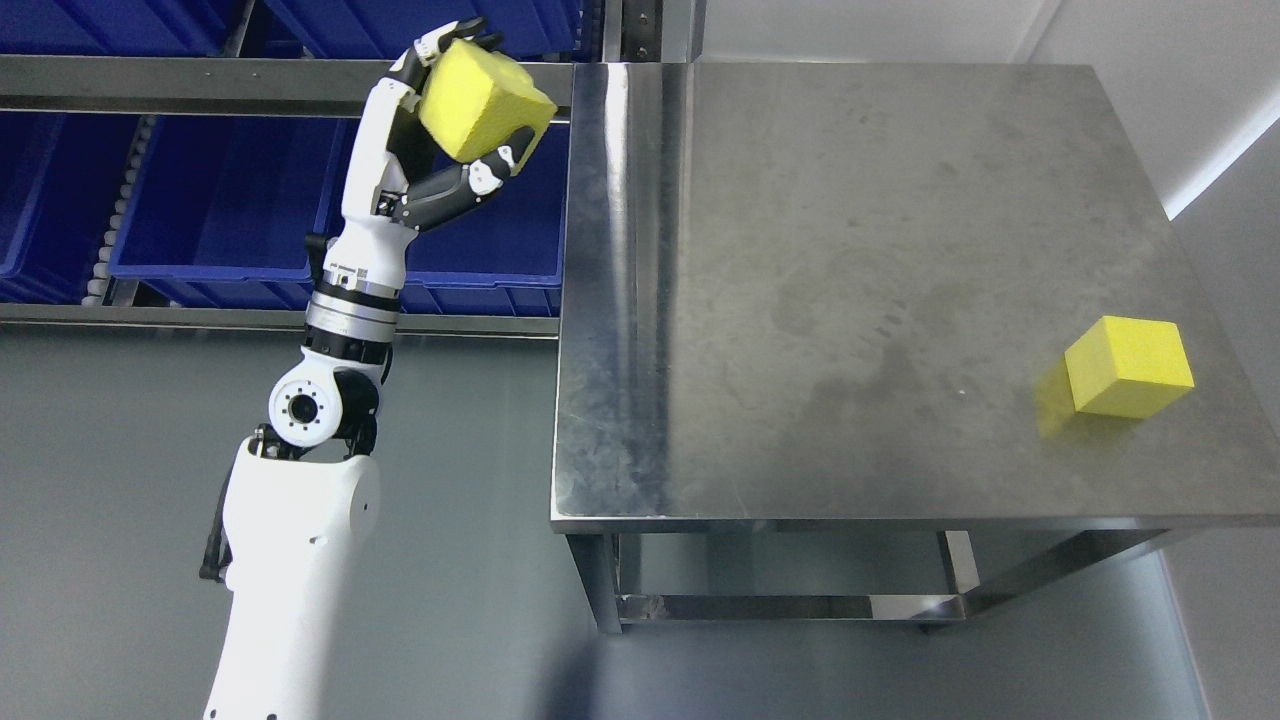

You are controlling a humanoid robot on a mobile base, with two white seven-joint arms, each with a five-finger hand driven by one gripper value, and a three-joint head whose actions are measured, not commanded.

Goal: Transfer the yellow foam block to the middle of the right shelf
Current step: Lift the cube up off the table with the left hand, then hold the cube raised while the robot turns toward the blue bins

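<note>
Two yellow foam cubes were in your view. One yellow foam block [483, 97] sat in the left hand [460, 120], which had its fingers [470, 30] curled over the block's top and its thumb [478, 180] pressed up against the underside, so the block was gripped between them and tilted on a corner. You had that hand raised just left of the steel table [850, 300], level with the table's far left corner, in front of the blue bins [230, 200] on the shelf rack [200, 95]. Your white forearm [300, 560] came up from the lower left, clear of the table's left edge. A second yellow foam cube [1130, 366] rested flat on the table near its right edge, well apart from the hand.
</note>
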